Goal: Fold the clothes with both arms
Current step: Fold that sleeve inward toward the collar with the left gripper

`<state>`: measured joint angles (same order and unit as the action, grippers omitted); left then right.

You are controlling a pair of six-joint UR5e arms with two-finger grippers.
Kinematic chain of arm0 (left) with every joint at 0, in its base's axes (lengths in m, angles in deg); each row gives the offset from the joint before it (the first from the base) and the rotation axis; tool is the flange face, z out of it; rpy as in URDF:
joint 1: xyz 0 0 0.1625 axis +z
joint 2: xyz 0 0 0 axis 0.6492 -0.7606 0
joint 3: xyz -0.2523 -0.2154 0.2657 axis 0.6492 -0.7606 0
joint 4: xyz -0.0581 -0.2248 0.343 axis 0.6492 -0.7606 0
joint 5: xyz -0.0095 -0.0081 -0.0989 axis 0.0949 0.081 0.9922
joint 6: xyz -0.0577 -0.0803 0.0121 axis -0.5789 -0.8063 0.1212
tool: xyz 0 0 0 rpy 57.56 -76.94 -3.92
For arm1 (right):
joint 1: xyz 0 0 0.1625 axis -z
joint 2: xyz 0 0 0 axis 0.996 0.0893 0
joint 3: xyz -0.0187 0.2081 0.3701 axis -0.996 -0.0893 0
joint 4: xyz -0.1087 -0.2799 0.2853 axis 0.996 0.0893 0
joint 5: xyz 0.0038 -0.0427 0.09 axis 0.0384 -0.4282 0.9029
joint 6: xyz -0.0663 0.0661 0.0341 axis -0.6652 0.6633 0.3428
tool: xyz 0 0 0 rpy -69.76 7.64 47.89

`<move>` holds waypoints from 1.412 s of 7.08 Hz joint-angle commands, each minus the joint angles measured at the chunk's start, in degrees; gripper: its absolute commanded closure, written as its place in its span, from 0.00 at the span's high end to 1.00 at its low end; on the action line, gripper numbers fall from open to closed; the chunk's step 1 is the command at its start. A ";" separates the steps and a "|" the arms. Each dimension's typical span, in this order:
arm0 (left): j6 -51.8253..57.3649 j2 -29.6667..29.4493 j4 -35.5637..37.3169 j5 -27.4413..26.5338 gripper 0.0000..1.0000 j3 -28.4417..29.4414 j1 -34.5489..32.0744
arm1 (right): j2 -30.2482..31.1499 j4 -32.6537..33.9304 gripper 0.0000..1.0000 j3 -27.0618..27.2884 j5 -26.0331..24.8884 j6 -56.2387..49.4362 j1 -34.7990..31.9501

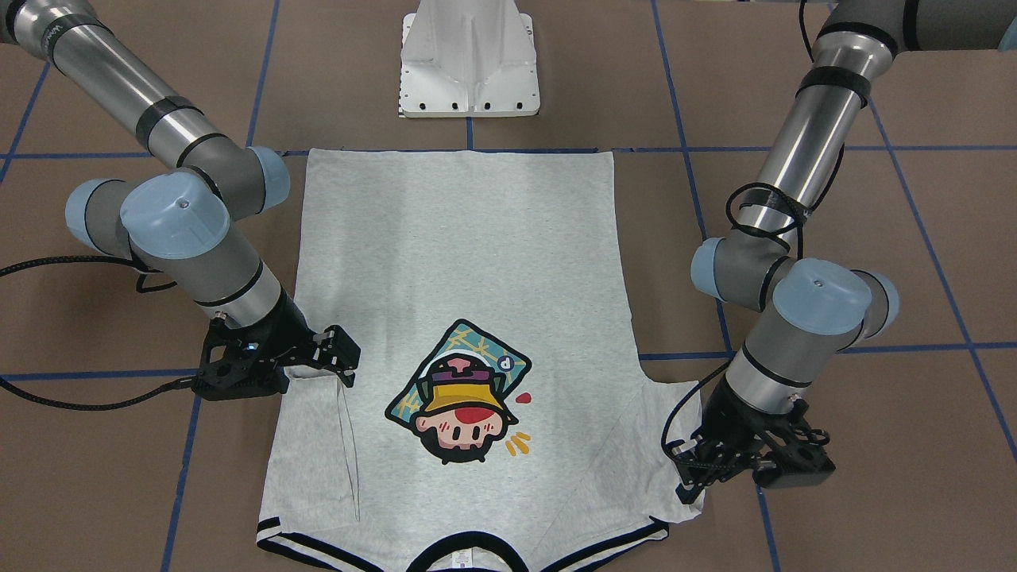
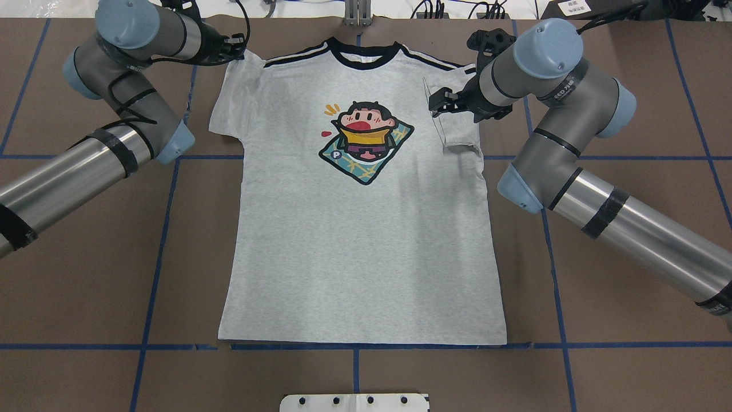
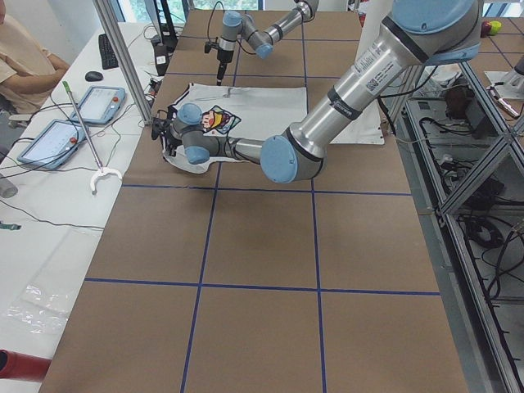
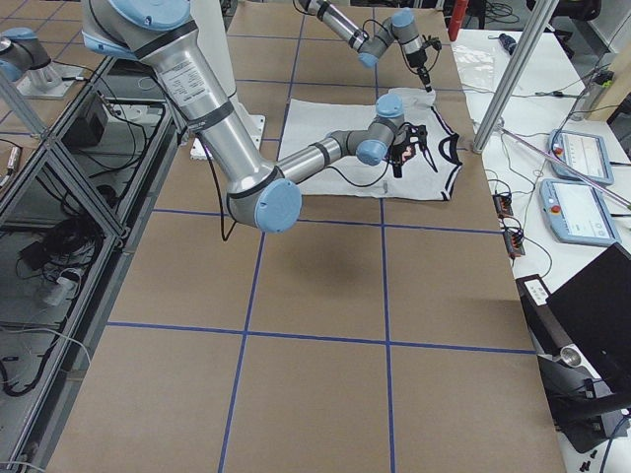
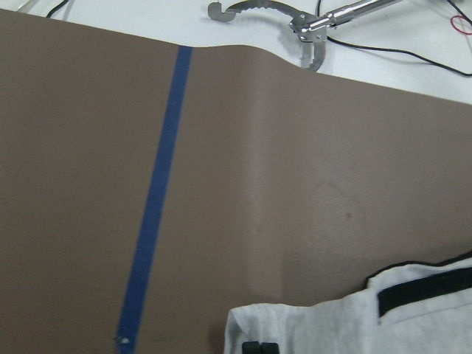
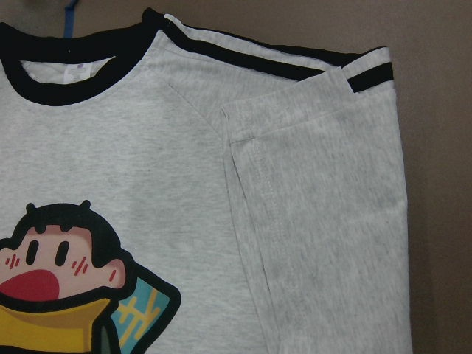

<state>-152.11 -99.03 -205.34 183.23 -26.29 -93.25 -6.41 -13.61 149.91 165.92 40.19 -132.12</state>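
The grey T-shirt lies flat and print-up on the brown table, collar at the far side from the robot. Its sleeve on my right side is folded inward over the body. My right gripper hovers just above that folded sleeve, open and empty; it also shows in the front-facing view. My left gripper is at the outer edge of the other sleeve, which lies spread out, and looks shut on the sleeve's edge. It also shows in the overhead view.
The white pedestal base stands at the robot's side of the table, just beyond the shirt's hem. Blue tape lines grid the brown table. A metal grabber tool lies on the white bench past the table's far edge.
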 commanded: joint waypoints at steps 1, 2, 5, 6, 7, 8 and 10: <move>-9.25 -1.67 1.20 -0.26 0.00 -4.90 5.28 | 0.00 0.00 1.00 0.02 -0.01 0.07 0.13; -11.47 -3.07 2.34 -3.66 0.00 -4.57 8.01 | 0.00 0.00 1.00 -0.07 -0.01 0.07 0.13; -9.58 -5.90 1.48 -12.89 0.00 3.67 9.44 | 0.00 0.00 1.00 0.02 -0.01 0.16 0.22; -9.21 -5.90 -0.44 -15.10 0.00 6.22 9.18 | 0.09 0.00 1.00 -0.07 -0.01 0.07 0.22; -9.21 -6.07 -0.54 -15.55 0.00 6.33 8.92 | 0.09 0.00 1.00 -0.07 -0.01 0.07 0.31; -9.30 -6.25 -0.55 -15.65 0.00 6.25 7.43 | 0.17 0.00 1.00 -0.07 -0.09 -0.10 0.22; -9.82 -9.75 -0.46 -15.21 0.37 5.72 7.59 | 0.44 0.00 1.00 0.19 -1.14 0.24 0.74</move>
<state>-161.57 -106.81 -205.83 167.80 -20.27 -85.65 -6.03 -13.61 149.98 165.38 40.31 -131.70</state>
